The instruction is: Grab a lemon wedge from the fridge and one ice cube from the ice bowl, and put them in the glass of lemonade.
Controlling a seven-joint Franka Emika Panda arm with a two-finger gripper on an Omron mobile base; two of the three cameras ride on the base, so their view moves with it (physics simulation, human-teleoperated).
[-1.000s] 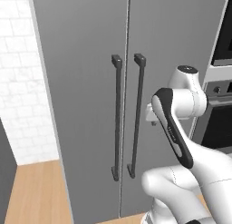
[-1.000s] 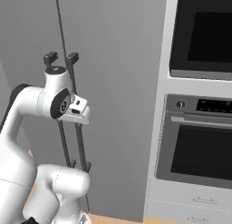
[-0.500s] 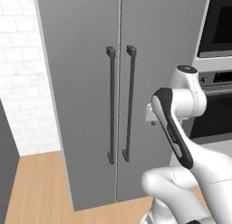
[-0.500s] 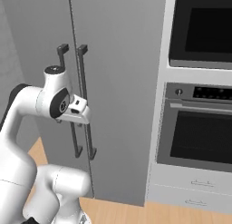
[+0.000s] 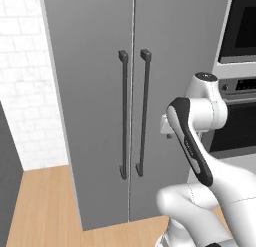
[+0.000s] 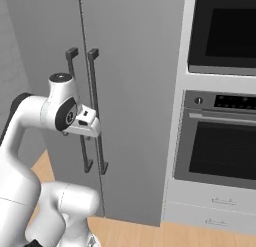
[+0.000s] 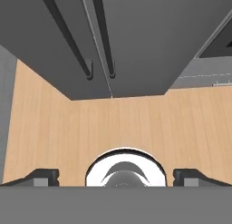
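Left base view: the fridge [image 5: 100, 106] stands shut ahead, its two upright handles [image 5: 134, 113] left of the folded arm.
Right base view: handles [image 6: 85, 108] run vertically just beyond the wrist.
Hand view: the end effector [image 7: 116, 177] is fully open, empty, aimed at the floor [image 7: 136, 128]; the doors [image 7: 136, 37] lie forward of it.

A light wooden floor [image 7: 127, 123] spreads below the fingers [image 7: 44, 176]. Ahead of them the fridge [image 7: 136, 37] stands directly on it, doors shut, with the oven column [image 6: 220, 141] standing just beside the fridge on the same floor.
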